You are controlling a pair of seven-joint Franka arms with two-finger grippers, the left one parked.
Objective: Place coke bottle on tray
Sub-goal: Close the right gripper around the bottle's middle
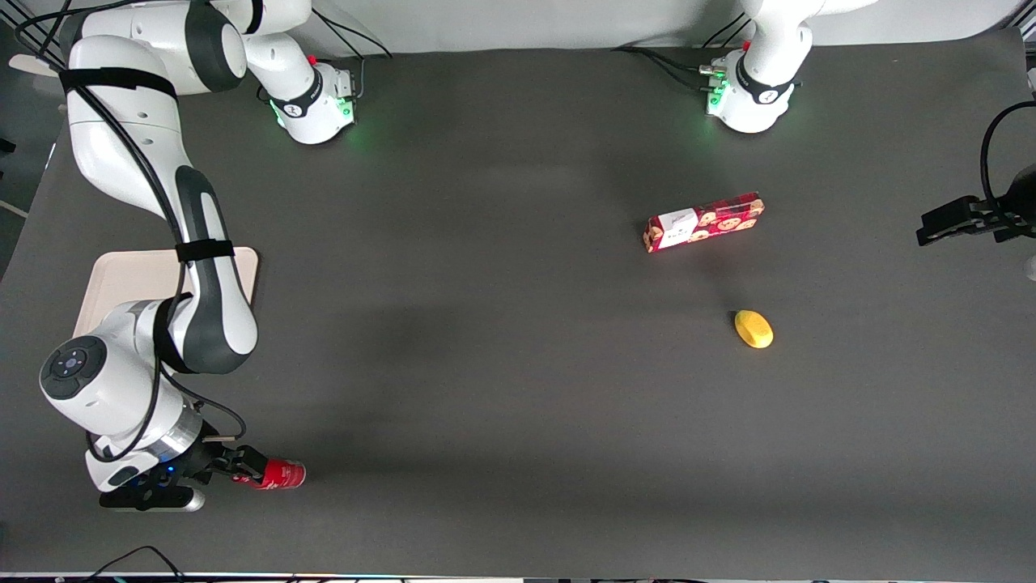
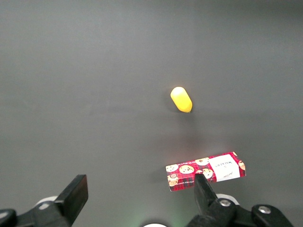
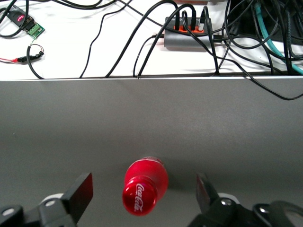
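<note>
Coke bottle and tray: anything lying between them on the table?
No object; only the working arm hangs over that stretch in the front view. The coke bottle sits between the open gripper fingers, tray farther from the camera.

We've got the small red coke bottle (image 1: 277,474) lying between the gripper (image 1: 236,468) fingers, which sit wide apart — nearer the front camera than the cream rectangular tray (image 1: 129,278). Red cookie box (image 1: 703,222) and yellow lemon-like fruit (image 1: 753,329) lie toward the parked arm's end.
</note>
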